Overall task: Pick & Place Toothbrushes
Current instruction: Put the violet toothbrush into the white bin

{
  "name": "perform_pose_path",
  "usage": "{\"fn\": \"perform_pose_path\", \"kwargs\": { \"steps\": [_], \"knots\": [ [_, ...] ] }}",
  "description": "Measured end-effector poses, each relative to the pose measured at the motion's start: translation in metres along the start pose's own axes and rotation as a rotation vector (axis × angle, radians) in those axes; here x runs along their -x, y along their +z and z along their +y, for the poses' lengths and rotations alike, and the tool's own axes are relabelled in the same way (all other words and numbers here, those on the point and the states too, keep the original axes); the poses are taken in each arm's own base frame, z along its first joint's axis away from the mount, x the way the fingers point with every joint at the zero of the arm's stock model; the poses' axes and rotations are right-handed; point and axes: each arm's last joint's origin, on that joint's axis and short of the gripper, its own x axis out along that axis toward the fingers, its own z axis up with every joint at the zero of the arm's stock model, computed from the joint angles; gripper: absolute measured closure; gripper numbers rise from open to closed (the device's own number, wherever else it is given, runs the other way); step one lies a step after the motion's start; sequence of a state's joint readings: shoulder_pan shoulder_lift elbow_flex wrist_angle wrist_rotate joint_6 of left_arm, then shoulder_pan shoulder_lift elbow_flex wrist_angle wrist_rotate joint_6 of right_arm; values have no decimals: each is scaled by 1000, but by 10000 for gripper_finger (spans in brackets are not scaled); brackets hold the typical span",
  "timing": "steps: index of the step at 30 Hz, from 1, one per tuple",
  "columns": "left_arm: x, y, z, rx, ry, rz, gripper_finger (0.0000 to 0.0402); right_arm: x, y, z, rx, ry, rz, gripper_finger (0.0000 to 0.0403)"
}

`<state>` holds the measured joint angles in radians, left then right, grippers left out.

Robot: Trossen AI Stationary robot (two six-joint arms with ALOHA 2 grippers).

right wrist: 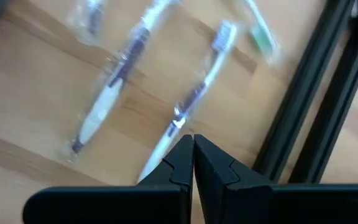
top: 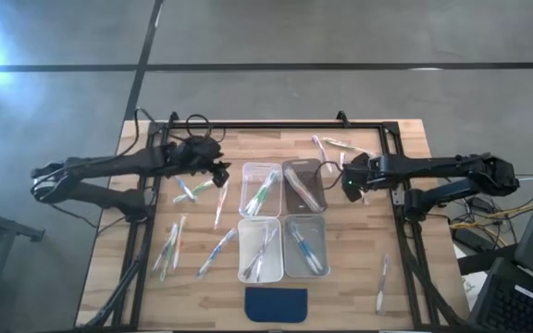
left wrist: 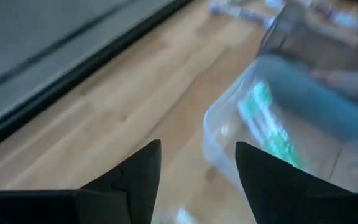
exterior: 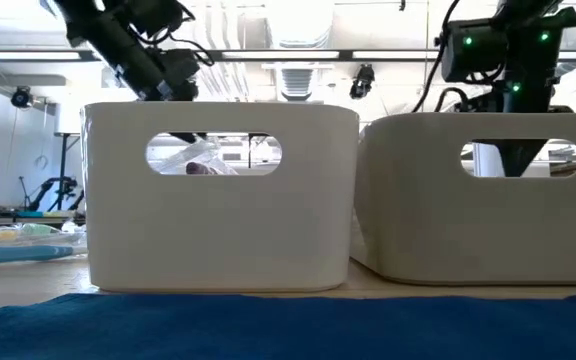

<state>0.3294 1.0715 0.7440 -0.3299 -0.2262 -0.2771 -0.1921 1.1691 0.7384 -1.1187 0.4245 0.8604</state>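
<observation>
Loose toothbrushes lie on the wooden table left of the bins (top: pixel 169 245), near the far edge (top: pixel 331 143) and at the right (top: pixel 382 282); others lie inside the four clear bins (top: pixel 260 188). My left gripper (top: pixel 220 171) (left wrist: pixel 197 168) hovers open beside the far-left bin (left wrist: pixel 278 118), which holds green-accented toothbrushes. My right gripper (top: pixel 352 180) (right wrist: pixel 193 146) points down, shut, at a white and purple toothbrush (right wrist: pixel 194 99) right of the far-right bin (top: pixel 303 185). A second wrapped toothbrush (right wrist: pixel 114 81) lies beside it on the wood. My right gripper comes from above, pointing down, and is shut and empty above the handle (right wrist: pixel 174 127) of the white and purple toothbrush in its clear wrap. The fingers do not touch handle or wrap yet. The brush head (right wrist: pixel 224 32) points away, over the wood.
A dark blue pad (top: pixel 277 303) (exterior: pixel 268 325) lies at the near edge in front of the bins. A black frame rail (right wrist: pixel 316 93) runs close beside the right gripper. Two bins (exterior: pixel 218 195) fill the low view and hide the table behind them.
</observation>
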Motion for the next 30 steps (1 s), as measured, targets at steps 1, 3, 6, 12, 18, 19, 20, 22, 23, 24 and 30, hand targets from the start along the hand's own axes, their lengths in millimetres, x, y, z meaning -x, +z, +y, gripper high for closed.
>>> {"fn": "perform_pose_path", "kwargs": {
  "steps": [1, 3, 6, 12, 18, 19, 20, 22, 23, 24, 30],
  "knots": [
    [-3, -2, 0, -4, -11, -38, 191, -2, 0, -2, -12, -3, 14, 394],
    [-8, -7, 0, -10, -29, -106, 191, -5, 1, -5, -36, -8, 34, 394],
    [-13, -12, 0, -13, -59, -208, 191, -7, 5, -9, -80, -11, 51, 386],
    [-17, -21, 0, 20, -137, -410, 191, -13, 11, -17, -164, -21, 77, 336],
    [-15, -25, 0, -36, -179, -542, 191, -21, 11, -19, -258, 23, 131, 271],
    [-14, -24, 0, -38, -179, -545, 191, -22, 12, -19, -267, 31, 128, 260],
    [-14, -24, 0, -37, -183, -546, 190, -23, 13, -19, -276, 42, 121, 251],
    [-14, -25, 0, -39, -198, -539, 190, -24, 16, -18, -292, 62, 110, 233],
    [-14, -25, 0, -43, -208, -536, 190, -25, 16, -18, -297, 66, 108, 226],
    [-14, -25, -1, -47, -223, -534, 190, -26, 16, -18, -307, 71, 104, 219],
    [-14, -26, -2, -61, -249, -526, 191, -29, 16, -18, -333, 74, 98, 195]
  ]
}}
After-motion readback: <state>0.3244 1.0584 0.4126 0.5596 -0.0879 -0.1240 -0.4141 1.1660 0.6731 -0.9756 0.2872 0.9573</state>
